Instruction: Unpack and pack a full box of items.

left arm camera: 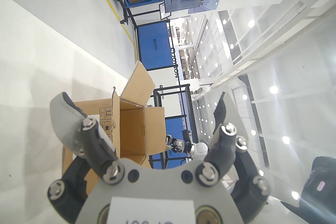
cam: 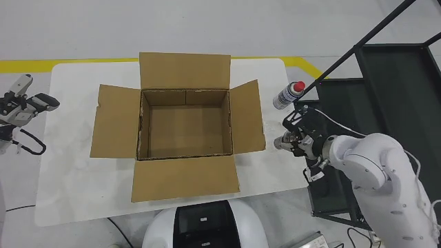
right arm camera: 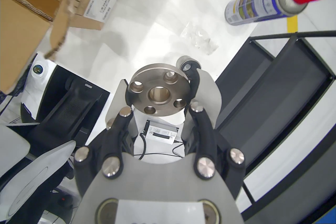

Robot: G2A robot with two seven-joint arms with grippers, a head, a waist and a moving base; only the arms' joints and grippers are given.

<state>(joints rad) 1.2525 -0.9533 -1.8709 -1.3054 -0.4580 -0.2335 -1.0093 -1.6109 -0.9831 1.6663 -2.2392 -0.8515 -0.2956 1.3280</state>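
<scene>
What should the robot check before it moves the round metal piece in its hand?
1. Metal flange gripped by right hand: ok, clamped on both sides.
2. Grip tight enough: cannot tell.
3. Box flaps folded outward: ok.
4. Box floor free: ok, bare cardboard.
5. Spray can apart from the right hand: ok, standing near the table corner.
6. Left hand out of the way: ok, open, off the table's other end.
</scene>
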